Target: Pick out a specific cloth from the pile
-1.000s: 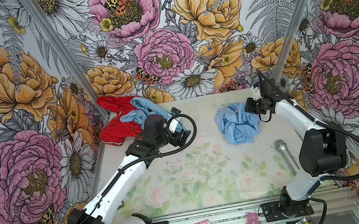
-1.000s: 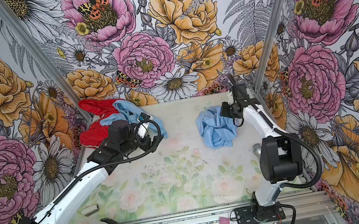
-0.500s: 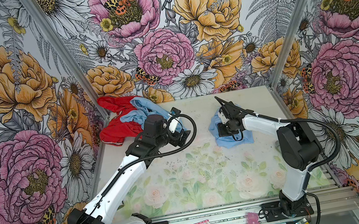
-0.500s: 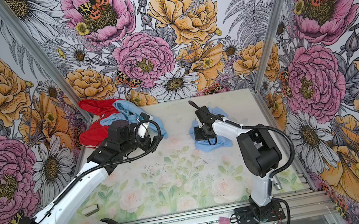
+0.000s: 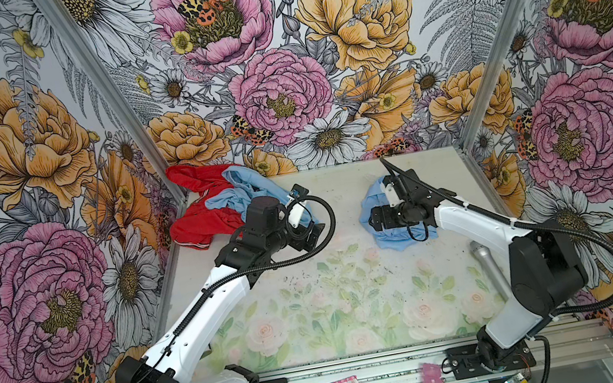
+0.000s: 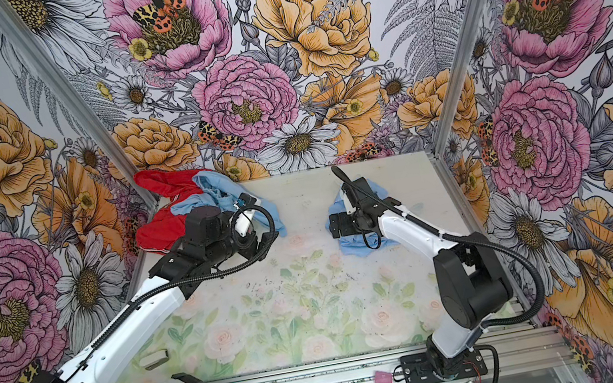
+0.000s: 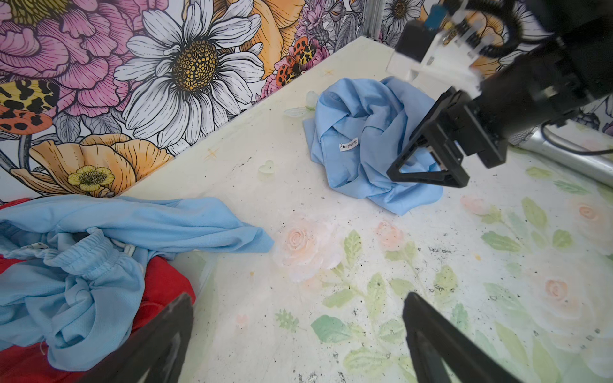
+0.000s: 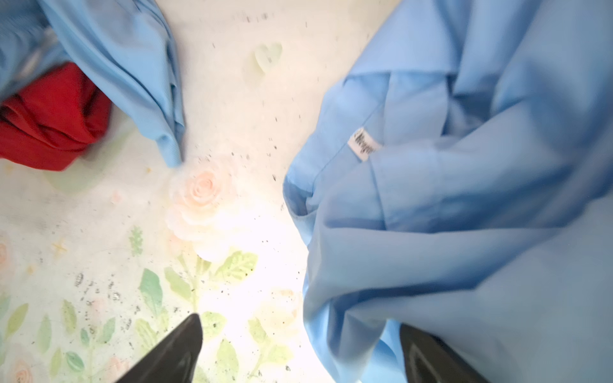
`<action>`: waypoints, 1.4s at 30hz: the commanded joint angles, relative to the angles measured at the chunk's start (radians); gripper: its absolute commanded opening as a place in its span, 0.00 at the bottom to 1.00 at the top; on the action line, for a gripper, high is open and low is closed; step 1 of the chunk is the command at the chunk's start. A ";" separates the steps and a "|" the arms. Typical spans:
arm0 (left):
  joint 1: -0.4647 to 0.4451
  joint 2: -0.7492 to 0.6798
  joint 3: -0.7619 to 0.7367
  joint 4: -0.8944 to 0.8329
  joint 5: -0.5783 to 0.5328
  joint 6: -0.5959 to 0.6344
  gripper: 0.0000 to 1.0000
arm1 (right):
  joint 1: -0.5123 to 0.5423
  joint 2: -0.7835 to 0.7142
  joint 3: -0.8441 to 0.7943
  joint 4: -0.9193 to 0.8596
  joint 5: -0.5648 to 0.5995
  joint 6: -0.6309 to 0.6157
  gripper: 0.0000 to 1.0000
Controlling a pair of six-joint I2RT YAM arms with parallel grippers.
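Floral walls (image 5: pixel 279 91) box a seemingly dirt-speckled table (image 5: pixel 332 281) bearing the cloth (image 5: pixel 392 237).

Your left arm (image 5: pixel 206 310) rises from its base at the near left corner, bends at the elbow, and stretches away toward the far side. The left end effector (image 5: pixel 310 234) points to the right, toward the middle. Its two fingers (image 7: pixel 431 341) stand wide apart with nothing between them. Your right arm (image 5: pixel 474 223) comes up from the near right corner, folds at the elbow, and reaches left. The right end effector (image 5: pixel 377 220) points back at the left one and sits low down. Its fingers (image 8: pixel 175 351) are wide apart too. That wrist picture is blurry, so one fingertip may be touching something.
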 commanded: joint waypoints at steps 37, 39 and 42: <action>0.008 -0.029 0.000 0.011 -0.016 0.007 0.99 | -0.354 0.733 0.719 -0.319 0.257 -0.272 0.00; 0.013 -0.026 0.003 0.011 -0.011 0.002 0.99 | -0.383 0.769 0.793 -0.324 0.289 -0.257 0.00; 0.024 -0.024 0.006 0.012 -0.003 -0.006 0.99 | -0.428 0.821 0.893 -0.355 0.254 -0.228 0.00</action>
